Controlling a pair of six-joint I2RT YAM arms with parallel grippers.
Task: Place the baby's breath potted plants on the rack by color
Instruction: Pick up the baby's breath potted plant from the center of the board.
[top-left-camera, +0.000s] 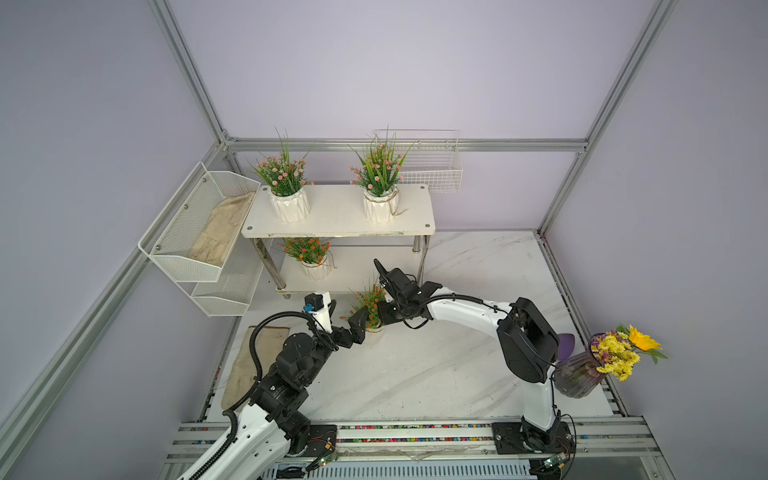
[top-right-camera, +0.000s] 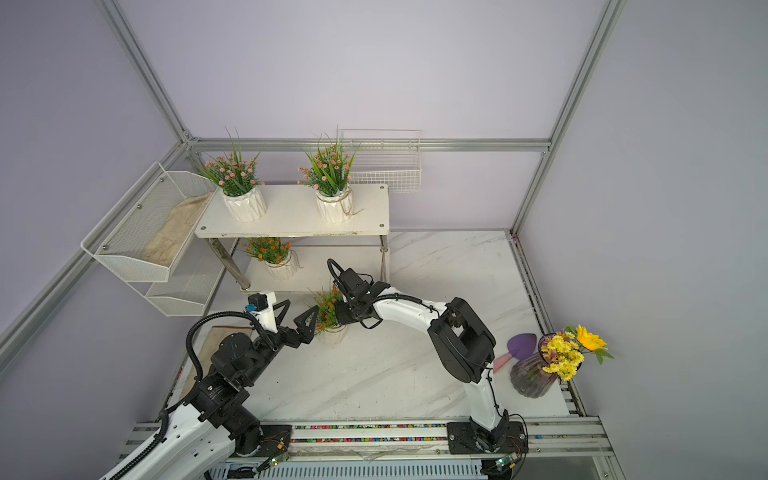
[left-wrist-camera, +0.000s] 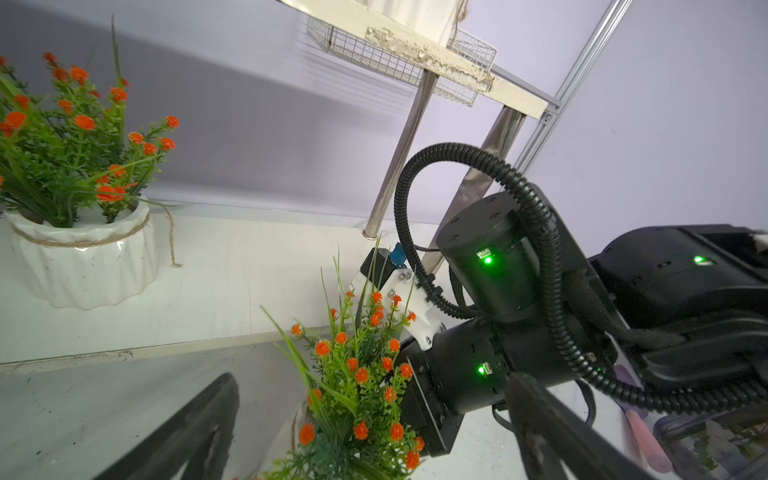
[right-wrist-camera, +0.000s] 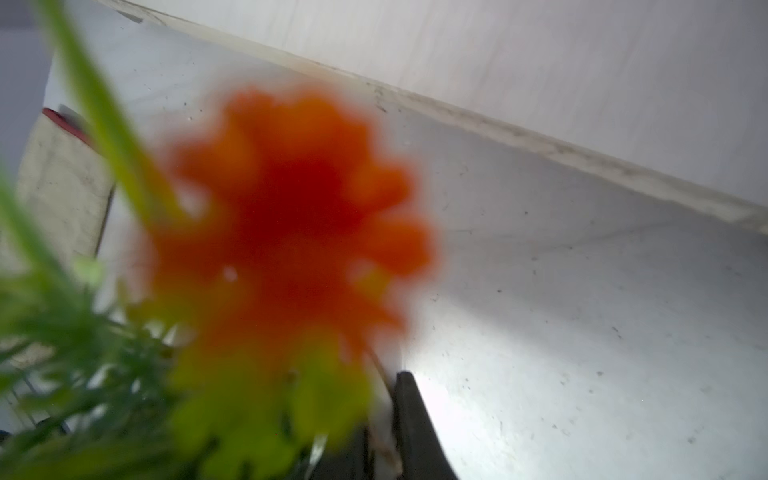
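On the upper board of the rack (top-left-camera: 336, 216): left pink baby's breath plant (top-left-camera: 284, 178) and right pink baby's breath plant (top-left-camera: 380, 172), upright in white ribbed pots, well apart. On the lower board, toward the left end: shelved orange plant (top-left-camera: 308, 251), upright, twine around its pot.

Not yet on the rack: the orange plant on the table (top-left-camera: 368, 303). Standing on the white marbled table (top-left-camera: 415, 374) just in front of the lower board's edge, with its white pot (top-right-camera: 332, 334) partly hidden under foliage and arms.

Right gripper (top-right-camera: 337, 312) pushed into that foliage from the right, at the pot's rim. Fingers (right-wrist-camera: 415, 424) clenched, nearly together in the right wrist view, with the white pot rim and its brown twine between them and a blurred orange blossom filling much of the lens. Grasping the orange plant on the table by its pot's rim, as far as visible.

Left gripper (top-right-camera: 296, 316) just left of the same plant. Fingers (left-wrist-camera: 195, 432) released and spread wide, holding nothing, one tip near the leaves without clear contact.

Elsewhere:
- sunflower bouquet in a purple vase (top-left-camera: 575, 376) at the table's front right corner
- purple scoop with a pink handle (top-right-camera: 519, 345) beside it
- white mesh wall bins (top-left-camera: 187, 232) left of the rack, with a beige cloth (top-left-camera: 220, 237) in the upper one
- white wire basket (top-left-camera: 434, 170) on the back wall behind the rack's right end
- second beige cloth (top-left-camera: 245, 365) flat on the table by the left arm
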